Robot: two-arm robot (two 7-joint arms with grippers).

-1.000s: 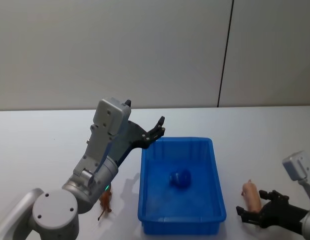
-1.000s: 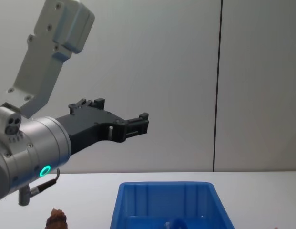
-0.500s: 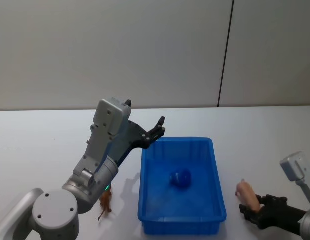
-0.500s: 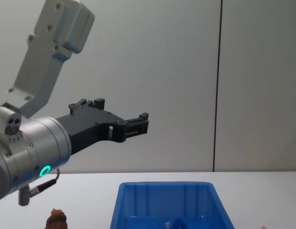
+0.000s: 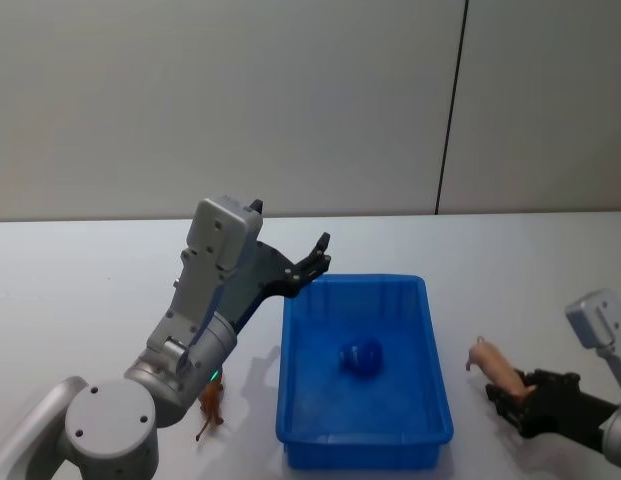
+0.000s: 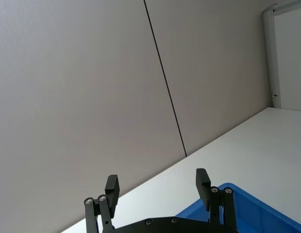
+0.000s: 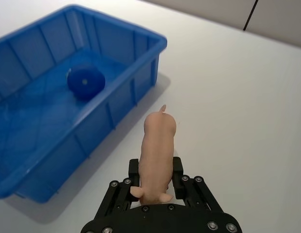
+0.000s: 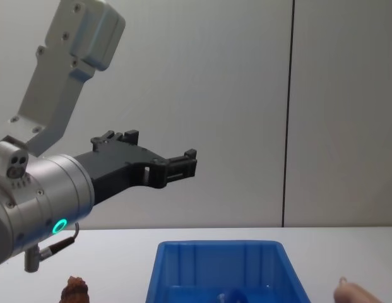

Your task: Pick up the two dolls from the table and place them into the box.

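The blue box [image 5: 436,340] stands on the white table [image 5: 90,270]. A blue doll [image 5: 362,358] with a rounded head lies inside it, also seen as the blue doll [image 7: 86,82] in the box [image 7: 126,26]. The reddish-brown doll [image 5: 212,405] stands on the table left of the box, near my left arm's base. My right gripper [image 5: 512,398] is shut on a pink toy animal [image 5: 493,364] to the right of the box; its fingers [image 7: 178,171] clamp the pink toy [image 7: 159,138]. My left gripper [image 5: 320,255] hangs open and empty above the box's far left corner.
The chest view has the box wall [image 8: 214,265], the reddish-brown doll [image 8: 76,290] at lower left, the pink toy [image 8: 356,295] at lower right, and my left gripper [image 8: 183,165] high above. A grey wall stands behind. Bare table lies right of the box.
My right gripper has closed on the pink toy. The left arm and the other toys have not moved.
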